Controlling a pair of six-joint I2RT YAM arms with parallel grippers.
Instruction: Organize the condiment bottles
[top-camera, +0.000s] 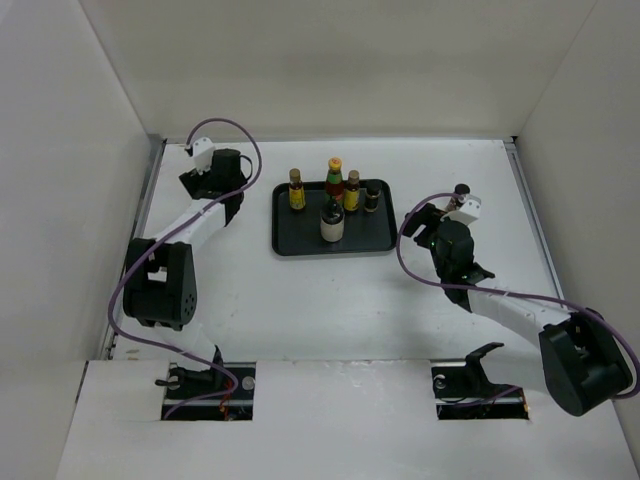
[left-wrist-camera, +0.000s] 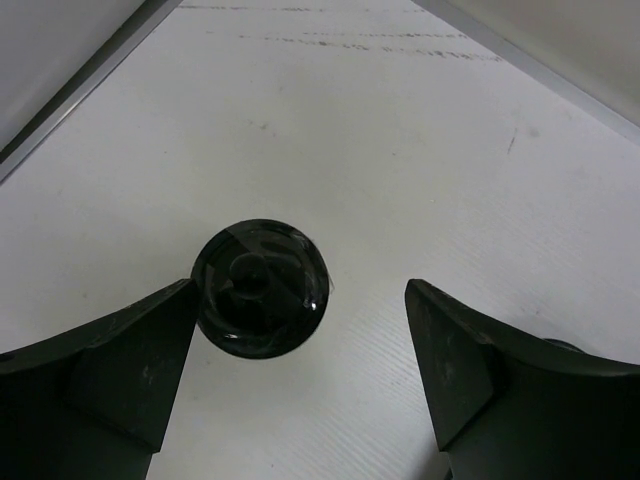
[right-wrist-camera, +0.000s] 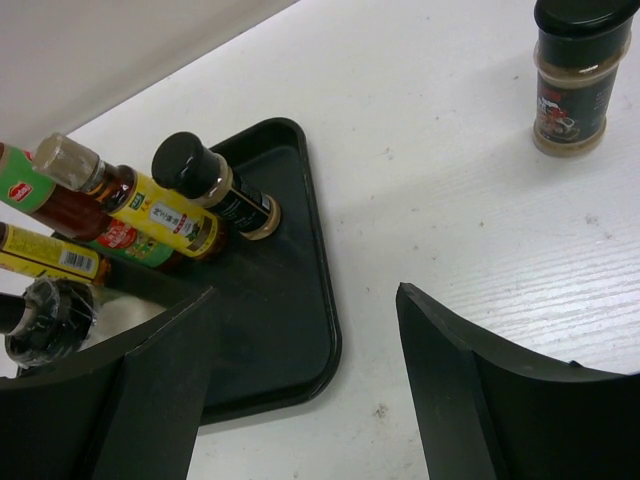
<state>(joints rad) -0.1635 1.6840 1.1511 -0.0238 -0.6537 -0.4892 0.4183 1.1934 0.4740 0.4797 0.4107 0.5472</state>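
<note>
On the black tray (top-camera: 290, 243) stand several condiment bottles: two slim yellow-labelled ones (top-camera: 297, 190) (top-camera: 352, 190), a taller red one with a green neck (top-camera: 334, 178), a small dark one (top-camera: 372, 197) and a squat whitish black-capped one (top-camera: 331, 222). Another squat black-capped bottle (right-wrist-camera: 572, 85) stands on the table right of the tray, also seen from above (top-camera: 461, 192). My right gripper (right-wrist-camera: 305, 292) hangs open over the table just right of the tray, holding nothing. At the far left my left gripper (left-wrist-camera: 302, 292) is open above a bottle's black cap (left-wrist-camera: 260, 287), which sits close to the left finger (left-wrist-camera: 130, 360).
White walls close in the table on the left, back and right. A metal strip (left-wrist-camera: 80, 85) runs along the table's left edge near my left gripper. The right arm's purple cable (top-camera: 405, 255) loops beside the tray.
</note>
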